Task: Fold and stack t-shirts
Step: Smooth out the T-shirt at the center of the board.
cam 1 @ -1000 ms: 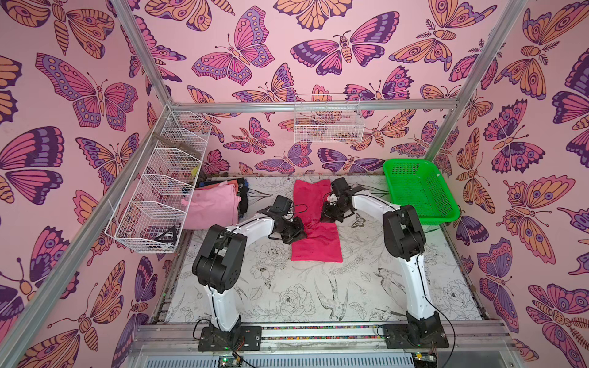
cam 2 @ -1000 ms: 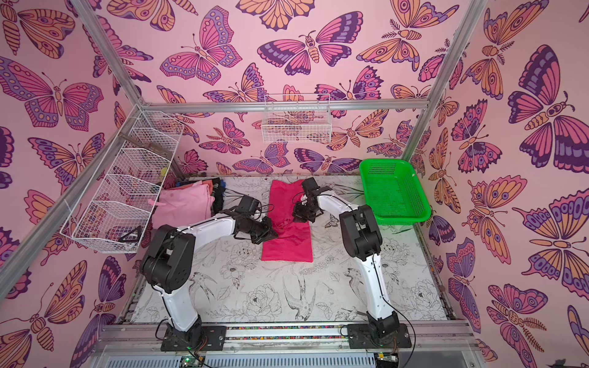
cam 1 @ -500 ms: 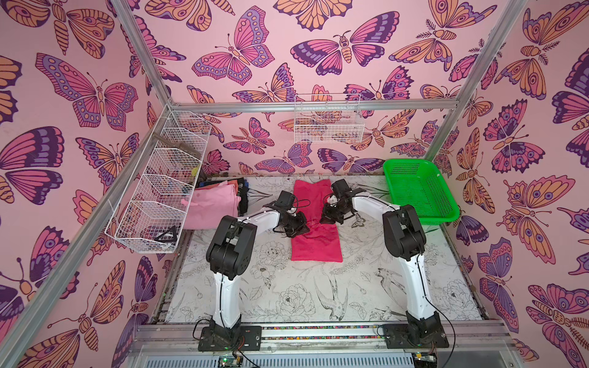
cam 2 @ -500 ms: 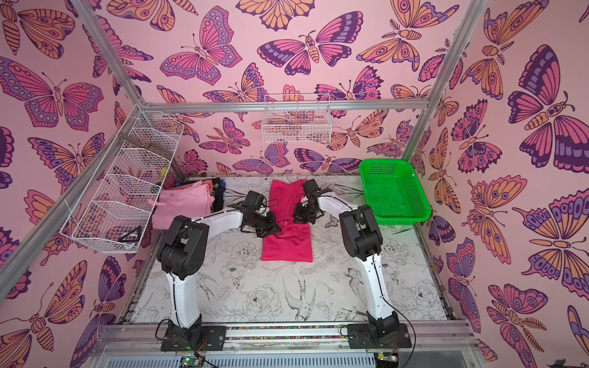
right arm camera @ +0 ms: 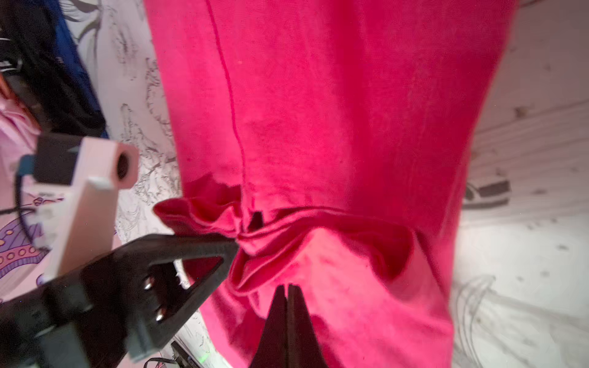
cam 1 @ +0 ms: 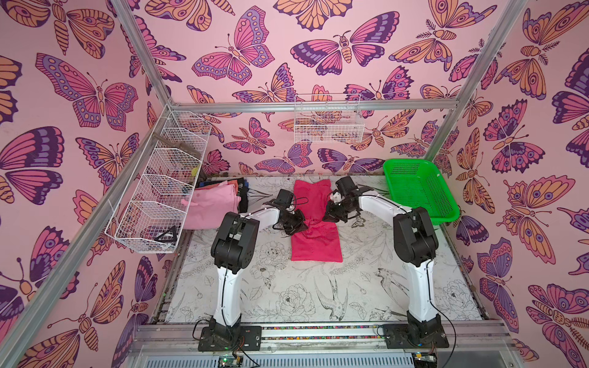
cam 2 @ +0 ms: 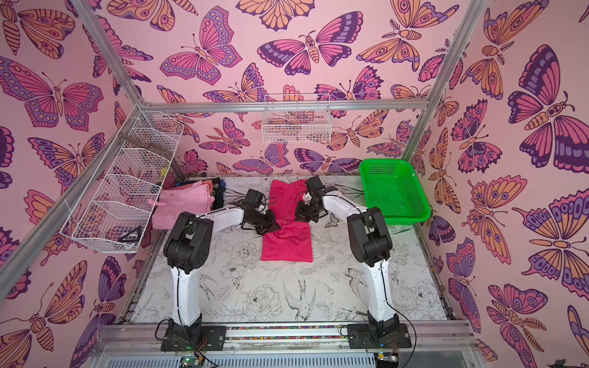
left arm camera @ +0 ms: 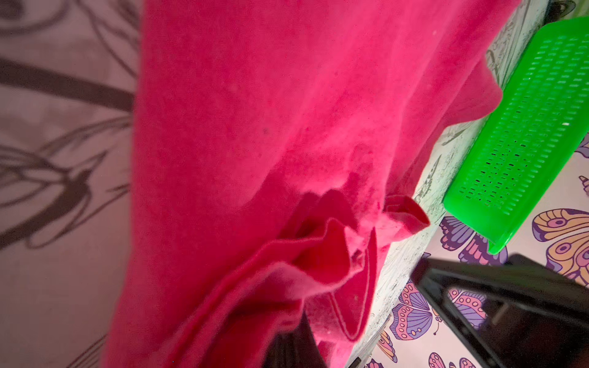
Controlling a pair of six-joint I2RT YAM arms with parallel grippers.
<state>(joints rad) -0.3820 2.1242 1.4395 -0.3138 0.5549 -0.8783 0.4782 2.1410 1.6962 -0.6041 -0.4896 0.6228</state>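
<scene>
left claw [cam 1: 297, 222] and right claw [cam 1: 330, 214] are both pinching shut on the crimson t-shirt [cam 1: 316, 245], close together at mid-length. they should be rising evenly, keeping the cloth taut and folding it squarely. the shirt is lying as a narrow, wrinkled strip from the back edge of the table [cam 1: 287, 296] toward its centre.

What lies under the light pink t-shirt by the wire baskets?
At the far edge of the light pink t-shirt, orange cloth and dark cloth peek out. How far they run beneath it, and anything else there, is covered.
</scene>
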